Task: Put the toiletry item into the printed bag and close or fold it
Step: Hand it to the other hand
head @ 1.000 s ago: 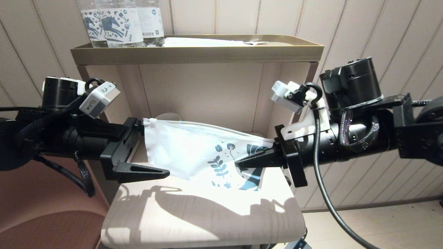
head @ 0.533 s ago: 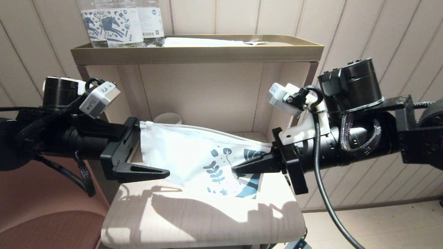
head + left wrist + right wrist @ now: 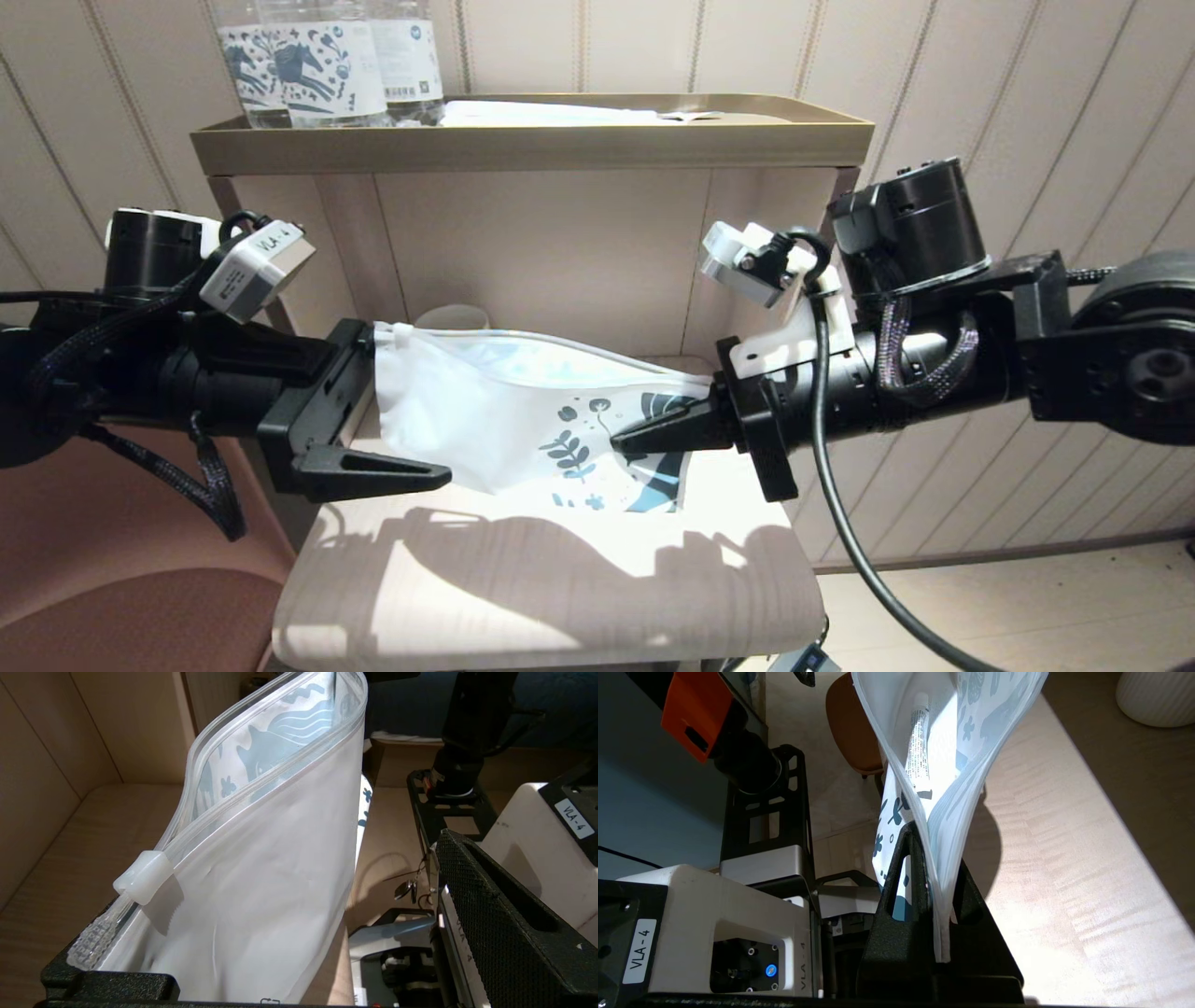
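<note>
Panelled wall behind, pale wood counter (image 3: 523,597) under gold shelf tray (image 3: 532,145), water bottles (image 3: 322,61) at upper left. Left gripper (image 3: 373,420) at frame left: jaws spread wide, nothing clamped, zip end of printed bag (image 3: 495,420) lying between them, slider (image 3: 142,876) close by. Mouth seen gaping. Toiletry item (image 3: 919,746) seen inside bag. Right gripper (image 3: 644,434) at centre right: clamped shut on printed end. To close well: bag kept taut, slider pinched and drawn along track.
</note>
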